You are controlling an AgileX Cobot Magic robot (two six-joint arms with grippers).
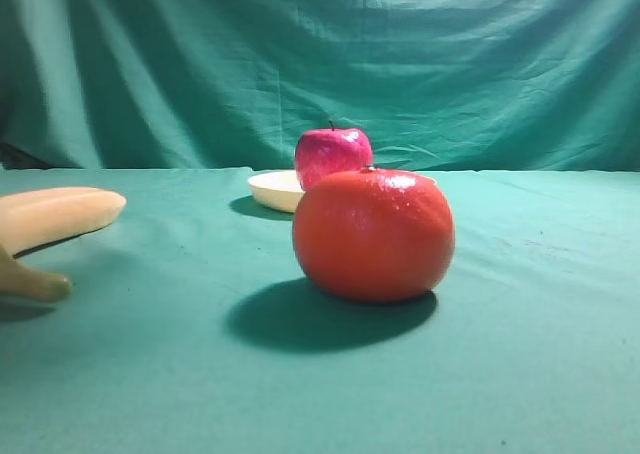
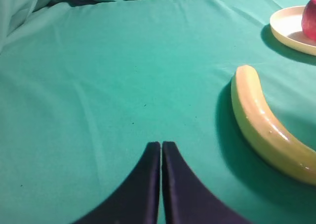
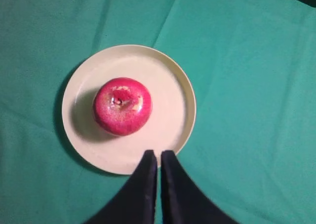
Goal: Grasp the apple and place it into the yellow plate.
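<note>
Lab tabletop, green cloth backdrop (image 1: 450,64)

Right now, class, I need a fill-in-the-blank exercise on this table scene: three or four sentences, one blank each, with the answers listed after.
1. The apple sits on the yellow ____.
2. In the right wrist view, the right pincer has its jaws ____, holding nothing.
3. The curved yellow fruit on the cloth near the left pincer is a ____.
4. In the exterior high view, the fruit nearest the camera is colored ____.

Missing words: plate; shut; banana; orange-red
</note>
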